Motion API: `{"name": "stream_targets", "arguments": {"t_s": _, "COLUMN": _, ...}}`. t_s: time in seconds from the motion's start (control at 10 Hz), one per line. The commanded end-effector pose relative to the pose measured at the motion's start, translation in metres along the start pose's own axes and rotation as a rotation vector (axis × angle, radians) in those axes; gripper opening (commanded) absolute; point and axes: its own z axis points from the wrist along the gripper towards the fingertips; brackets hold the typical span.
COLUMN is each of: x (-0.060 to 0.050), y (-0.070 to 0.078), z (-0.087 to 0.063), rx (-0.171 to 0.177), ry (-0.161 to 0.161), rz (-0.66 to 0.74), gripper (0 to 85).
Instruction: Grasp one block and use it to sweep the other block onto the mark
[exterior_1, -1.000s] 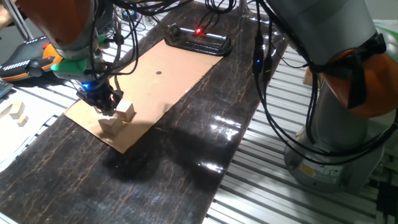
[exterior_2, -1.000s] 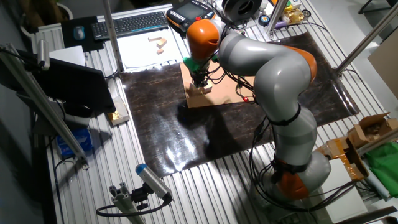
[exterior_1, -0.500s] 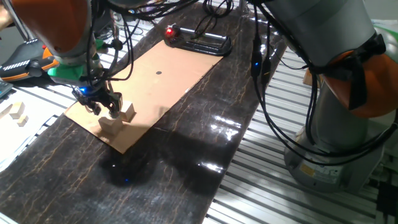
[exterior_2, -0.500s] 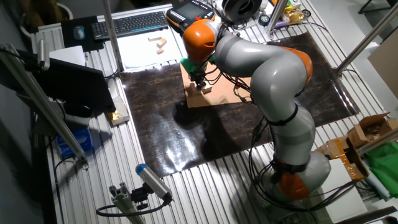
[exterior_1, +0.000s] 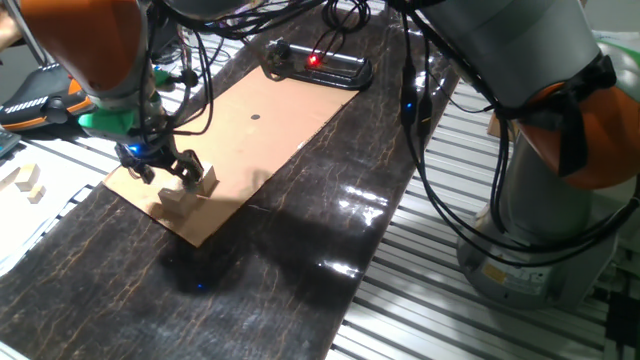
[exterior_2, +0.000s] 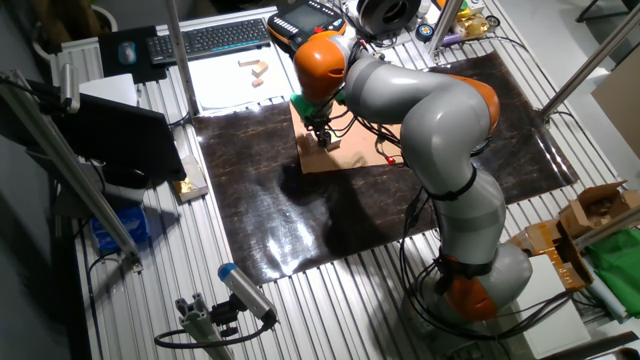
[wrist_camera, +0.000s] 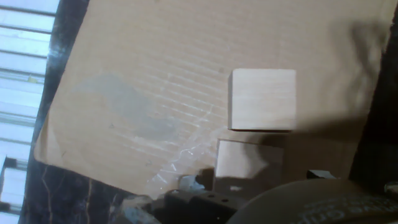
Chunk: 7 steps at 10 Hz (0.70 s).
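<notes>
At the near corner of the cardboard sheet (exterior_1: 262, 128) we see two wooden blocks side by side. In the hand view the nearer block (wrist_camera: 249, 163) lies right at the fingers' end, its lower edge hidden by the dark gripper body, and the farther block (wrist_camera: 262, 99) sits just beyond it, the two nearly touching with a thin shadowed gap between them. In one fixed view the gripper (exterior_1: 168, 172) stands low over this pair, its fingers spread on either side of the block nearest the sheet's edge (exterior_1: 176, 198), while the second block (exterior_1: 207, 178) lies just beside it. The fingers do not press on the wood but merely straddle it, so nothing is held. Farther along the sheet, well apart from the blocks, we find the mark (exterior_1: 255, 116), a tiny black dot on bare cardboard. Beyond the sheet's far end a black device (exterior_1: 317, 68) with a red light rests on the dark mat (exterior_1: 330, 230). In the other fixed view the gripper (exterior_2: 322, 137) hangs over the same corner.
</notes>
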Motion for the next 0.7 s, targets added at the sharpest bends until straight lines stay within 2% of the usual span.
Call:
{"name": "stream_targets", "arguments": {"t_s": 0.0, "x": 0.0002, "y": 0.0002, "z": 0.0032, "rx": 0.0, "ry": 0.002, "rz": 0.004, "gripper": 85.0}}
{"name": "stream_targets", "arguments": {"t_s": 0.6, "x": 0.0006, "y": 0.0004, "z": 0.0129, "rx": 0.019, "ry": 0.006, "rz": 0.035, "gripper": 85.0}}
